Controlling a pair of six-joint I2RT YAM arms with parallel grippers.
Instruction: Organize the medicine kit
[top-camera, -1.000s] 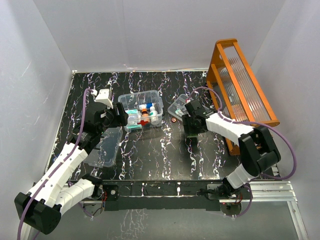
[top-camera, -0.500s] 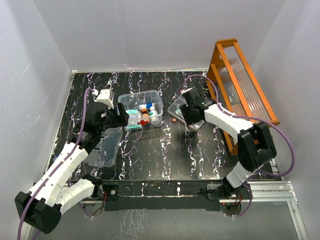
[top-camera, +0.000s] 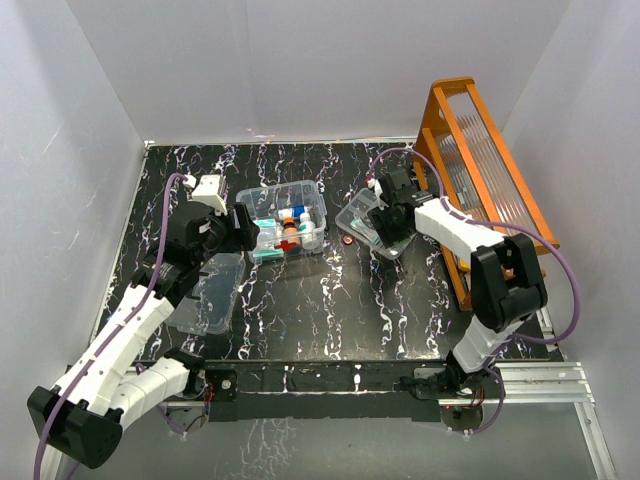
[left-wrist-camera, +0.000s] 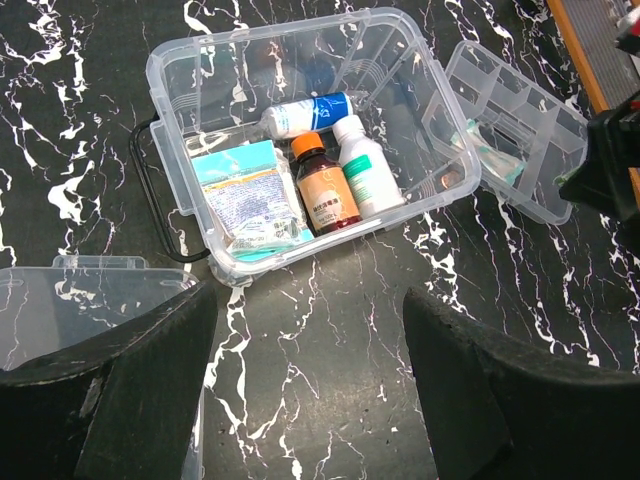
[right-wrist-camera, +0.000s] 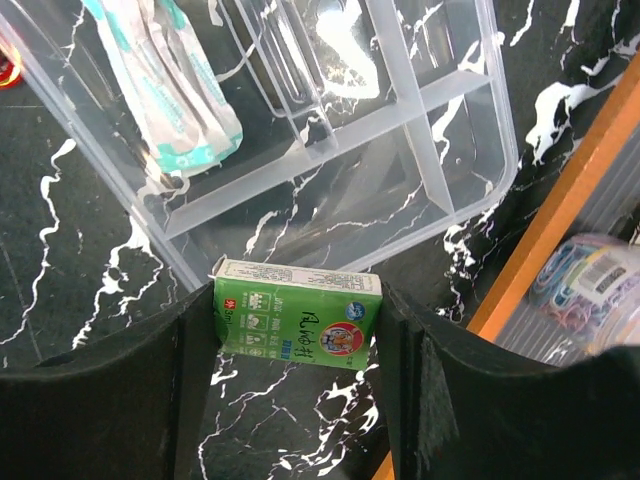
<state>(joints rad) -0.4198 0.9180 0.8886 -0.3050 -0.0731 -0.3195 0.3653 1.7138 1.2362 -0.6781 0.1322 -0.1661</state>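
My right pincer (right-wrist-camera: 295, 352) is clenched on a small green-and-white cardboard medicine carton (right-wrist-camera: 296, 318), gripped by its short ends just off the near rim of the clear plastic divided tray (right-wrist-camera: 497, 110) and not over a cell yet. To do this well I'd carry it forward over the bare cell straight ahead, keep its long side square to the dividers, go low, then let go. Dropped from height, it could land on a wall.

My left pincer (left-wrist-camera: 310, 300) hangs released, holding nothing, above the black white-veined table (left-wrist-camera: 330, 400), with the clear flat lid (left-wrist-camera: 60, 300) on its left. Beyond sits the clear rectangular kit box (left-wrist-camera: 165, 75) holding four items:
- blue-white flat packet (left-wrist-camera: 245, 195)
- amber bottle with orange cap (left-wrist-camera: 322, 190)
- white bottle with green label (left-wrist-camera: 365, 170)
- white-blue tube (left-wrist-camera: 305, 112)

The tray, right of the box, has a teal-white sachet (right-wrist-camera: 170, 90) in one long cell and something pale in another, which I can't identify. Tall orange rack (right-wrist-camera: 555, 225) sits just past it
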